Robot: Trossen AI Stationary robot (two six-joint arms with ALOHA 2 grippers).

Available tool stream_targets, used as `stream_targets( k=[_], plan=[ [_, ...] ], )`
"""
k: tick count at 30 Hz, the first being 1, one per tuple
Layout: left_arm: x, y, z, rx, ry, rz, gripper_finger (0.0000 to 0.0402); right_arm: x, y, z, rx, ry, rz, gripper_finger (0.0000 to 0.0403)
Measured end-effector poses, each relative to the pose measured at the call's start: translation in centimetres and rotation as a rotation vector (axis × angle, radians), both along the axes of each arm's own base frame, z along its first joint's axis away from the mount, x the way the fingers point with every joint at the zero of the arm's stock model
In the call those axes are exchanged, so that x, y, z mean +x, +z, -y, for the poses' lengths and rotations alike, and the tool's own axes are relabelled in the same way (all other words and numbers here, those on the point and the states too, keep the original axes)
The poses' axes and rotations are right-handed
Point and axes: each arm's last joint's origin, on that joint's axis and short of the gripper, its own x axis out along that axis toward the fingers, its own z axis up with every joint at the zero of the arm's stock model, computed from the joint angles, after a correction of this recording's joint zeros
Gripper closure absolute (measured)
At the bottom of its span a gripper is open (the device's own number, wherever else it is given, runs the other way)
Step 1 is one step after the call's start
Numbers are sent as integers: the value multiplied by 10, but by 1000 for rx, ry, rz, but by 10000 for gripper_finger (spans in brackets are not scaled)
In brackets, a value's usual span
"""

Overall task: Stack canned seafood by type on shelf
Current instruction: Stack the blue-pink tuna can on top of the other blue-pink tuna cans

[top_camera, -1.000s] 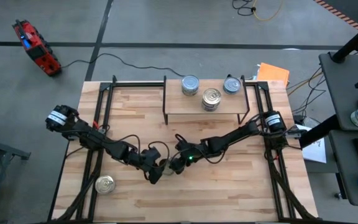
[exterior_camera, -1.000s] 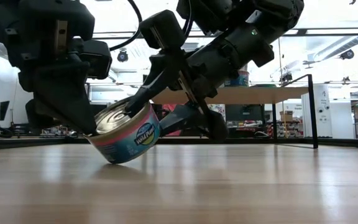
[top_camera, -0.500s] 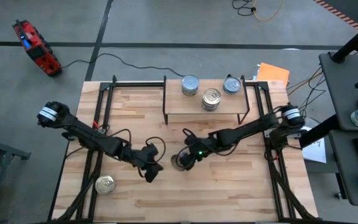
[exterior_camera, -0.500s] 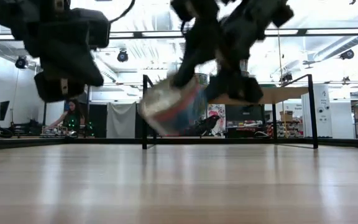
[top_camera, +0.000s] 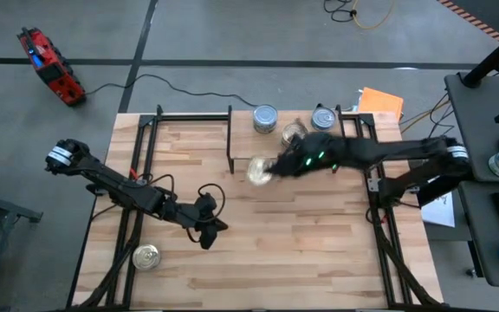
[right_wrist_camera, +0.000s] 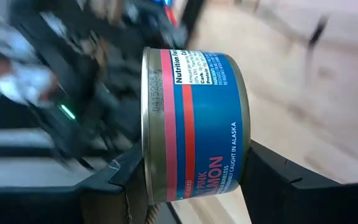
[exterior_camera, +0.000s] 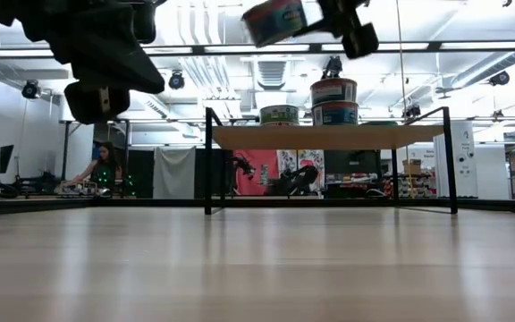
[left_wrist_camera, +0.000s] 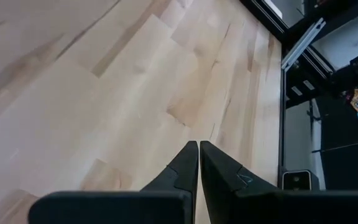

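Carried tin [right_wrist_camera: 194,124]: blue-and-pink salmon label, pinched across its flat ends between the right hand's [right_wrist_camera: 188,180] fingers, held on its side. In the high view this tin [top_camera: 259,170] was in the air at the front edge of the shelf [top_camera: 319,159], toward its left end; the low view put it well above the plank, at [exterior_camera: 275,20], not yet set down.

On the shelf: a silver-topped tin [top_camera: 265,119] at the back left, a pale-topped tin [top_camera: 323,117] at the back right, and a third tin [top_camera: 294,133] between them, partly hidden by the right arm. The low view showed a two-high stack [exterior_camera: 333,101] and a single tin [exterior_camera: 279,114] beside it; which type sat on which could not be read.

Off the shelf: one silver-gold tin [top_camera: 146,256] lay on the desk [top_camera: 319,251] near its front left corner, well apart from the shelf.

Left hand [left_wrist_camera: 198,163]: fingers pressed together, holding nothing, hanging over bare desk near the middle [top_camera: 206,227].

Judgement: task past halfway. At least four tins placed, another in transit, one visibly left to fetch; sorting by type unverified
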Motion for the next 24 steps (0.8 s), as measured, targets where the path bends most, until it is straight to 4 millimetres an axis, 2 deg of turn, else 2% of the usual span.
stream_targets(
  k=[4, 8, 13, 19, 24],
  plan=[
    [0, 0, 0, 3, 3, 0, 400, -26, 27, 27, 19, -109, 100, 216],
    [0, 0, 0, 7, 4, 1, 400, -48, 44, 47, 51, -210, 169, 216],
    [1, -1, -1, 27, 27, 3, 400, -65, 45, 66, 90, -282, 132, 216],
    [2, -1, -3, 44, 56, 12, 400, -76, 38, 77, 122, -302, 9, 216],
    [2, -1, -3, 44, 57, 12, 400, -85, 46, 85, 106, -345, -36, 216]
  ],
)
